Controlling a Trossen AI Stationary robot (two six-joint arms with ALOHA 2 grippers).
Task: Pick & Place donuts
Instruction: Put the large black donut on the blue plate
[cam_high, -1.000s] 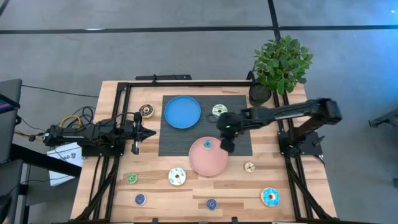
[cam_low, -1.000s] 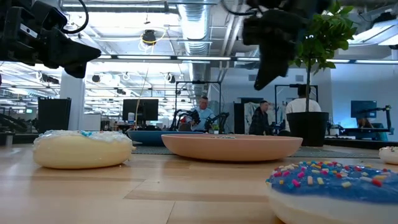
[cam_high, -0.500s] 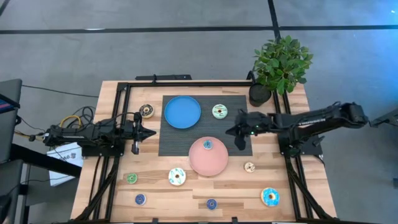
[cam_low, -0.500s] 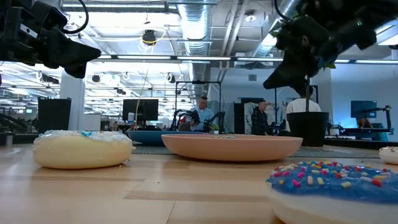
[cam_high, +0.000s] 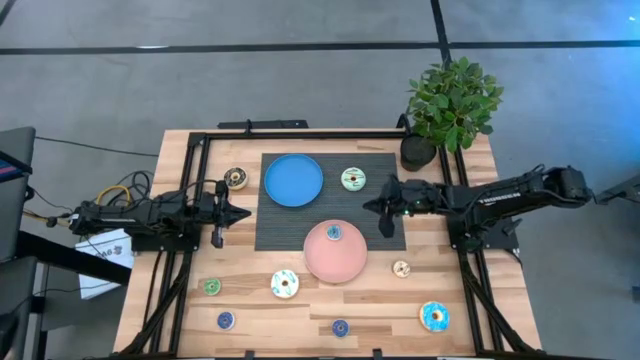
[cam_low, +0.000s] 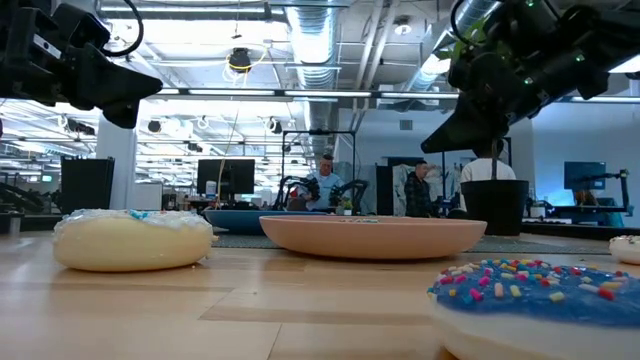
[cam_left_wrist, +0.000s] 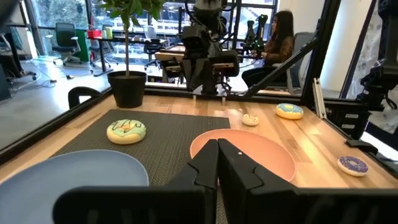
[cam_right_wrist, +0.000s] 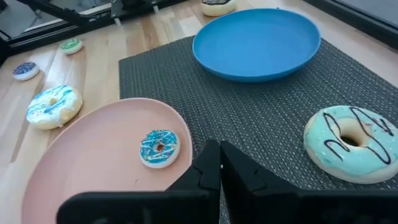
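Right gripper (cam_high: 380, 208): fingers pressed together, nothing held; raised above the mat's (cam_high: 290, 235) edge on the plant side, just beside the pink plate (cam_high: 345, 262).
Left gripper (cam_high: 243, 212): closed and empty, parked off the mat's opposite edge.
Pink plate contents: one small blue-iced donut (cam_right_wrist: 159, 148) is seen near the rim facing the right gripper.
Mat, other items: a blue plate (cam_high: 294, 180) and a teal donut (cam_high: 353, 179) are set beyond the pink plate, the teal one close beside the right gripper.
Open room: bare mat between both plates.
Bare wood around the pink plate: white donut (cam_high: 285, 284), small cream donut (cam_high: 401, 268), blue sprinkled donut (cam_high: 434, 317), others scattered.
Corner obstacle: potted plant (cam_high: 450, 103) behind the right arm.
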